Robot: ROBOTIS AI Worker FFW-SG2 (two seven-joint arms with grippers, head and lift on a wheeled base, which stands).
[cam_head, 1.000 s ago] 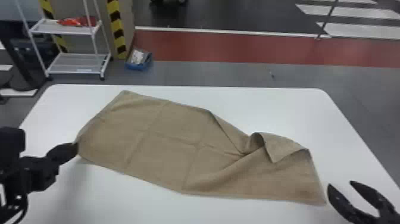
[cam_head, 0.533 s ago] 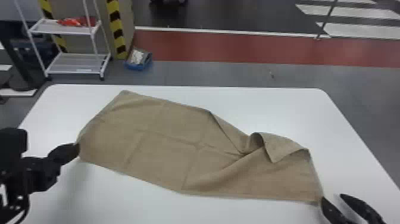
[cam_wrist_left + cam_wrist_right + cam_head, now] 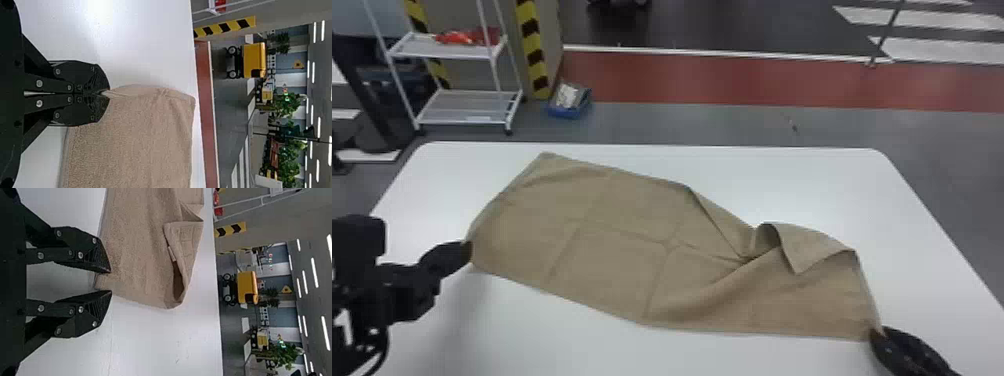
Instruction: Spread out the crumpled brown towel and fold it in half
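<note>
The brown towel point(image 3: 622, 235) lies across the table, mostly flat on its left part, with a raised fold and a turned-over flap toward its right end. At its left near corner is my left gripper point(image 3: 467, 246); in the left wrist view the left gripper point(image 3: 106, 93) is shut on that corner of the towel point(image 3: 133, 145). My right gripper point(image 3: 879, 334) is at the right near corner. In the right wrist view, the right gripper point(image 3: 110, 281) stands open, with the corner of the towel point(image 3: 137, 258) reaching between its fingertips.
The white table point(image 3: 807, 185) has bare surface behind the towel and along its near side. Beyond it on the floor stand a white shelf cart point(image 3: 467, 107) and a blue box point(image 3: 571, 102), away from both arms.
The right gripper has moved left to the towel's right near corner, and its fingers stand closer together in the head view. The left gripper and the towel have hardly shifted.
</note>
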